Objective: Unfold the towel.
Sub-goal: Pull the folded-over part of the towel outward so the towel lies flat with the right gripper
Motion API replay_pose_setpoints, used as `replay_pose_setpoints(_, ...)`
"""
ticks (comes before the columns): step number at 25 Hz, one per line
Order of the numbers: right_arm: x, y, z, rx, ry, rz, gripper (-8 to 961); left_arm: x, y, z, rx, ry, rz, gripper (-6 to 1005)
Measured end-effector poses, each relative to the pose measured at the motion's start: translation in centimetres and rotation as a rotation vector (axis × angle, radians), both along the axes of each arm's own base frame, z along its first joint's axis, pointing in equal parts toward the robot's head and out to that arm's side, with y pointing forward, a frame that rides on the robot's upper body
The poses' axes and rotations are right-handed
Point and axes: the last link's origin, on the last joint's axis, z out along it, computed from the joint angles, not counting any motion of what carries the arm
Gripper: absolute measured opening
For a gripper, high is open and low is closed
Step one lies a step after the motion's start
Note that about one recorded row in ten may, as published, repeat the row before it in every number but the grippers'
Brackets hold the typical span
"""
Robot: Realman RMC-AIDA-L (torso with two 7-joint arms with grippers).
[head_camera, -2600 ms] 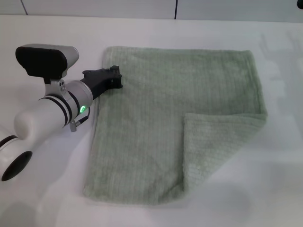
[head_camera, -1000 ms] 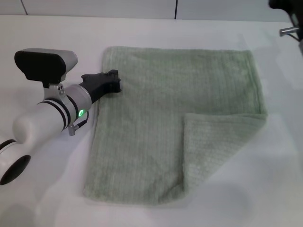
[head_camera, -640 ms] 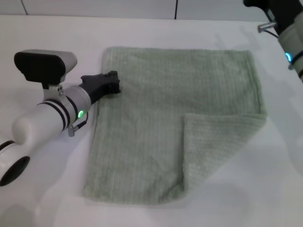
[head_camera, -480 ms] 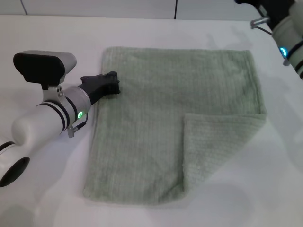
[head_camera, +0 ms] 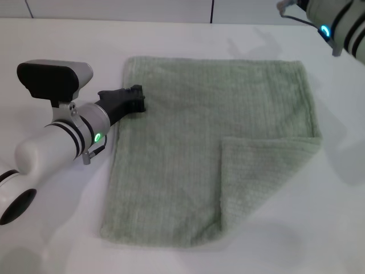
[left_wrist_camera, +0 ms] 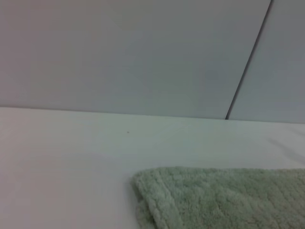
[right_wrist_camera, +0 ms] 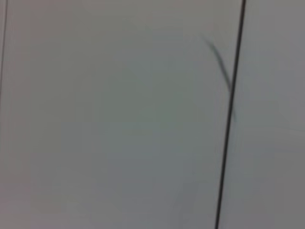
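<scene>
towel [head_camera: 211, 148] (corner folded over), left gripper [head_camera: 136, 101] at edge

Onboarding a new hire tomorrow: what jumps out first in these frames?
The sage-green towel spread across the white table, its near right corner still folded over on top. Next, the left gripper resting at the towel's left edge near the far corner. The right arm only shows at the far right, its gripper out of view.
</scene>
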Motion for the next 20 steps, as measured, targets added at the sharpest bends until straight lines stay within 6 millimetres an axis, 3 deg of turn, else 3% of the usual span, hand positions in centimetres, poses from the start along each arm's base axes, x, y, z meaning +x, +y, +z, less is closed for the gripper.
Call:
replay_pose_setpoints(3, -1.9, 0.0, 0.7, -0.05, -0.029, -0.037, 749, 0.1, 0.0, 0.0, 0.0, 0.0, -0.002, -2)
replay_pose_setpoints(11, -4.2, -0.3, 2.4, -0.15, -0.105, -0.103, 749, 0.1, 0.1, 0.0, 0.0, 0.0, -0.003, -2)
replay_pose_setpoints(20, -5.1, -0.9, 2.6, -0.45, -0.181, -0.128, 749, 0.0, 0.0, 0.0, 0.0, -0.001, -0.001, -3)
